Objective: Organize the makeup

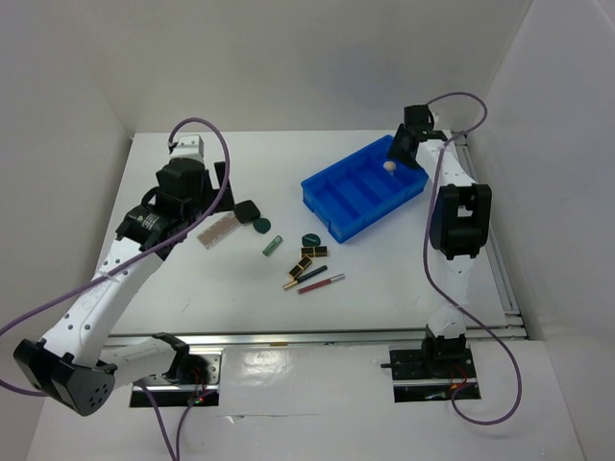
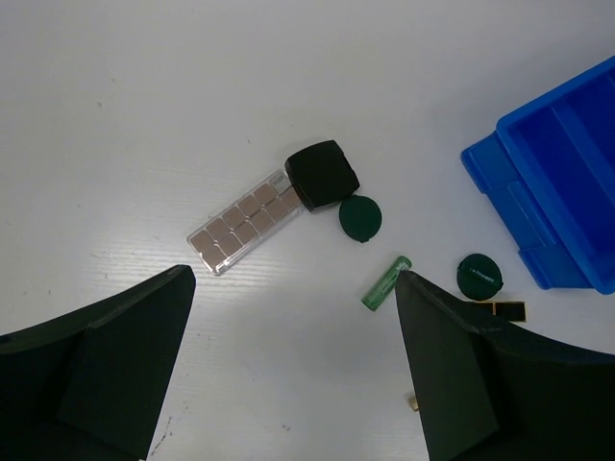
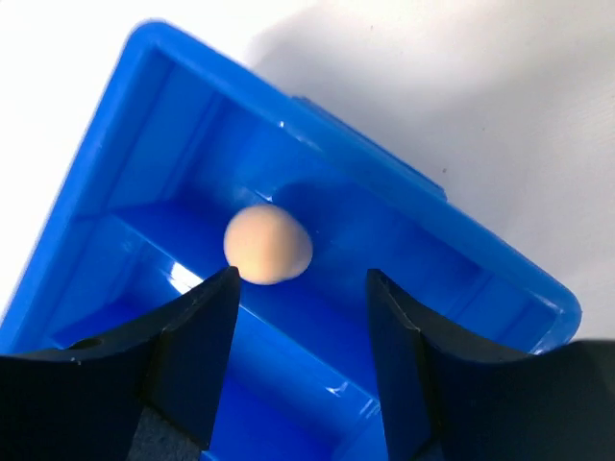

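A beige sponge [image 3: 268, 244] sits in an end compartment of the blue tray [image 3: 500, 259], free of my right gripper [image 3: 303, 279], which hangs open just above it. On the table lie a black square compact [image 2: 323, 173], a pinkish glitter strip [image 2: 245, 223] touching it, a dark green round sponge [image 2: 360, 217], a green tube [image 2: 385, 282] and a green round jar [image 2: 479, 275]. Gold-black lipsticks [image 1: 302, 264] and thin pencils [image 1: 321, 282] lie nearer the front. My left gripper [image 2: 295, 279] is open above bare table, short of the strip and the tube.
The blue tray [image 1: 332, 192] stands at an angle at the back right, with several long compartments. White walls close in the table on the left, back and right. A metal rail [image 1: 317, 336] runs along the near edge.
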Robot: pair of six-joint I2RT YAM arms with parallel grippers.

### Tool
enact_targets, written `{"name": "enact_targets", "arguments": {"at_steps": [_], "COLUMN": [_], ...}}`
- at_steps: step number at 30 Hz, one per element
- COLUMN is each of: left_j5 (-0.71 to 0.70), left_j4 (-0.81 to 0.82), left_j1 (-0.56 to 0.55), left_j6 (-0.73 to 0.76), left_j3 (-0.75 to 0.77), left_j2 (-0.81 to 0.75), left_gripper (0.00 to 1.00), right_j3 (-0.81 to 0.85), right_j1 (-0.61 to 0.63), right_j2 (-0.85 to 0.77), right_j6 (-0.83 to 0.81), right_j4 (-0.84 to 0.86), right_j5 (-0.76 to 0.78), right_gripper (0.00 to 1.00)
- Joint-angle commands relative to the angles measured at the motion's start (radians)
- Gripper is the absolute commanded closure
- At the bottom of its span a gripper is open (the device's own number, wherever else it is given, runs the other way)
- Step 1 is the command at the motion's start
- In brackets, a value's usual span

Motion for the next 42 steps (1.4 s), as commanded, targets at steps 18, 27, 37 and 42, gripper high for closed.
{"name": "enact_targets", "arguments": {"at_steps": [18, 27, 37, 42], "left_j5": [-0.291, -0.202, -0.107, -0.085], "left_j4": [-0.105, -0.094, -0.085, -0.076], "left_j1": [-0.004, -0.004, -0.004, -0.004], "left_j6": [-0.071, -0.096, -0.105, -0.115], "left_j3": [0.125, 0.085, 0.076, 0.076], "left_j2": [-0.008, -0.049, -0.040, -0.040], "left_gripper": [0.00, 0.00, 0.00, 0.00], "right_j3": [-0.327, -0.211, 0.013, 0.082], "right_j1": [0.517, 0.743, 0.811, 0.811], "right_j2": [-0.397, -0.153, 0.088, 0.155], "right_j6": [-0.049, -0.083, -0.146, -0.155], "right_j4": [0.168, 0.104, 0.030, 0.030], "right_j5": [-0.212, -0.174, -0.071, -0.031], "right_gripper": [0.30, 0.22, 0.31, 0.28]}}
